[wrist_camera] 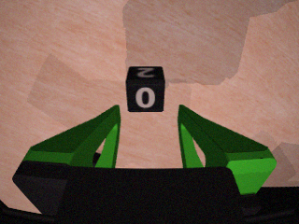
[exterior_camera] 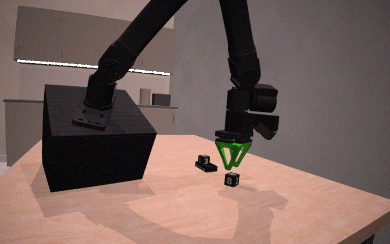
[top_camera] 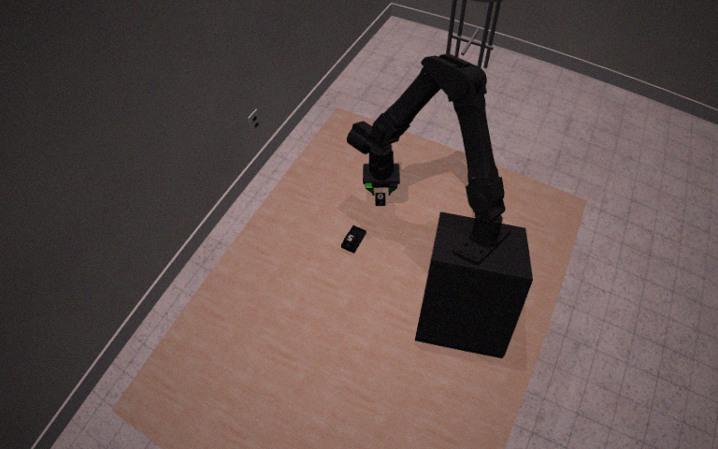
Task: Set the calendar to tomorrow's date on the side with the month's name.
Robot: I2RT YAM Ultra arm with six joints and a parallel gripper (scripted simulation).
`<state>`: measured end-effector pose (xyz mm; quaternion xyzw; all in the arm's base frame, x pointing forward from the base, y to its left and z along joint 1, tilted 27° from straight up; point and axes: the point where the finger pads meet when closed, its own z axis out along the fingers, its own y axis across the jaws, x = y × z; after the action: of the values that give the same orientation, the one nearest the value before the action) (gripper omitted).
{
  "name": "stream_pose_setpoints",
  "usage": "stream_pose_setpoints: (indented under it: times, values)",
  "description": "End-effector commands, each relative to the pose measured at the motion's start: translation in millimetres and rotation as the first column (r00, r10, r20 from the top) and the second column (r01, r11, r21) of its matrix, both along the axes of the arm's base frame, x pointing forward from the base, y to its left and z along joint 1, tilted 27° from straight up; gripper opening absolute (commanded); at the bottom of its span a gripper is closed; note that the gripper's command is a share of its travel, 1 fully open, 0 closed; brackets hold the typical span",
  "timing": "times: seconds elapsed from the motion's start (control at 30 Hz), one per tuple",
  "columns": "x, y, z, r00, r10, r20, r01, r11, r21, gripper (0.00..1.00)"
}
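Hovering above the tabletop, my gripper [top_camera: 380, 191] [exterior_camera: 232, 168] [wrist_camera: 149, 112] points downward with its fingers spread apart and nothing between them. Each finger is a bright green, open triangular frame with a smooth surface, tapering to a narrow tip. The landmark for all positions is the loose cube [top_camera: 380, 198] [exterior_camera: 231, 179] [wrist_camera: 146, 90], a matte black block with slightly rounded edges and pale printed digits. It stands flat on the table [top_camera: 296, 317] [exterior_camera: 184, 210] [wrist_camera: 56, 28], whose surface is light, pinkish wood with fine streaked grain. In the wrist view the cube shows a 0 on its upper face and a 2 on an adjoining side; in the exterior view an 8 and a 2 are legible on its sides. My fingertips are above the loose cube and apart from it. Near the loose cube, on the robot-base side in the exterior view, lies the calendar tray [top_camera: 358, 243] [exterior_camera: 210, 168], a low, black, rectangular holder resting on the wood. The second cube [top_camera: 351, 238] [exterior_camera: 203, 159], also black with pale digits, sits in the tray, apart from the loose cube; its sides show a 0 and a 3, and its top shows a 5. The lettering on the tray is too small to read.
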<state>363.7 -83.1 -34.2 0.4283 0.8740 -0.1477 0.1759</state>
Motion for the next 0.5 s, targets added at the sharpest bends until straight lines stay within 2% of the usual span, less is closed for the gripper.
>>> stream_pose_setpoints:
  times: [0.0, 0.17, 0.47]
  values:
    - [2.3, 7, 16.9, 1.0, 0.007, 0.02, -0.007, 1.0, -0.003, 0.45]
    - [-1.1, 14, 32.2, 1.0, 0.007, 0.02, -0.007, 1.0, -0.003, 0.45]
    - [-2.6, 18, 39.0, 1.0, 0.007, 0.02, -0.007, 1.0, -0.003, 0.45]
